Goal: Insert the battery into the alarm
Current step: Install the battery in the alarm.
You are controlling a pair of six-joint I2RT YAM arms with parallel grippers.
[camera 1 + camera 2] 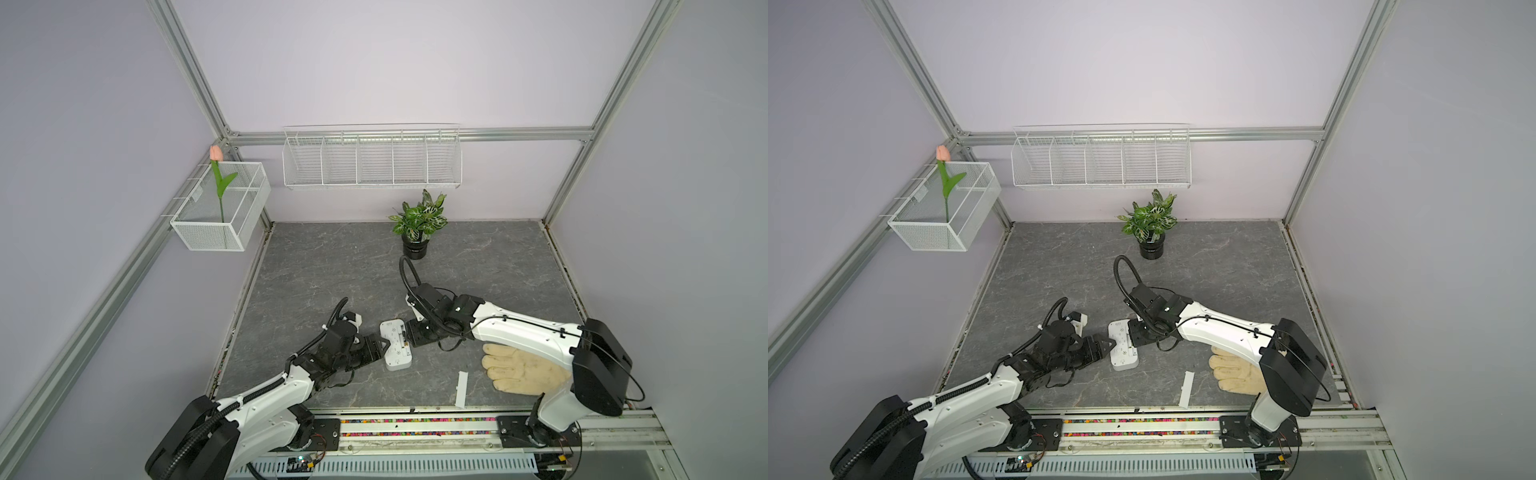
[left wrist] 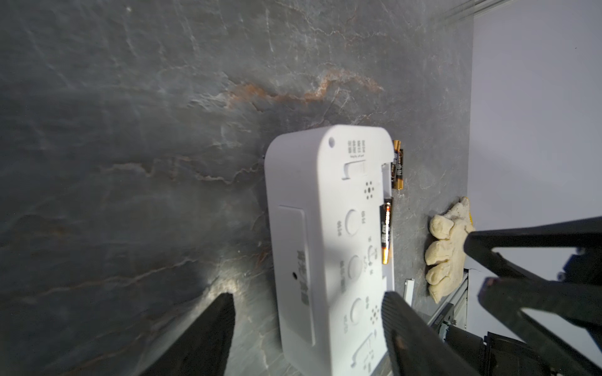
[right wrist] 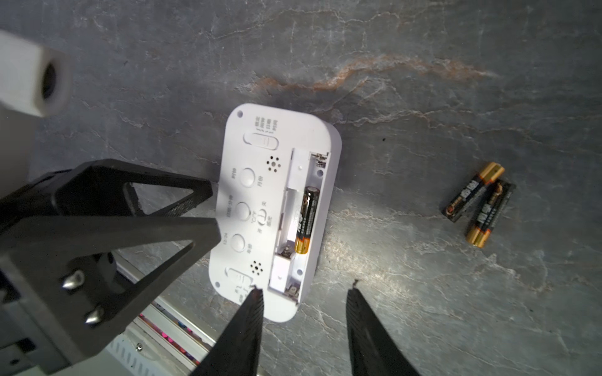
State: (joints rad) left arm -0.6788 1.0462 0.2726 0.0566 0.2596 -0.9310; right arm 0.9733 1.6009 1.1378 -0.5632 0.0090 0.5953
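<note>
1. The alarm (image 3: 257, 195) lies face down on the desk (image 3: 423, 97) between the two arms, with its compartment open upward. One battery (image 3: 306, 221) lies in the slot by the long edge, and the slot beside it looks empty.
2. The right end effector (image 3: 305, 289) hangs over the alarm's open long side, jaws apart and empty. I'd lift it straight up before swinging, so no fingertip catches the battery.
3. The left end effector (image 2: 306, 296) stands wide at the opposite long side. I can't tell whether it presses, but it would make a good stop against sliding.
4. Two spare batteries (image 3: 479, 201) lie touching in a V near the alarm's open side. I'd take one by its middle, match its ends to the contacts, and lower it parallel to the slot.
5. I can't tell whether the first battery is fully seated, so a light press wouldn't hurt.
</note>
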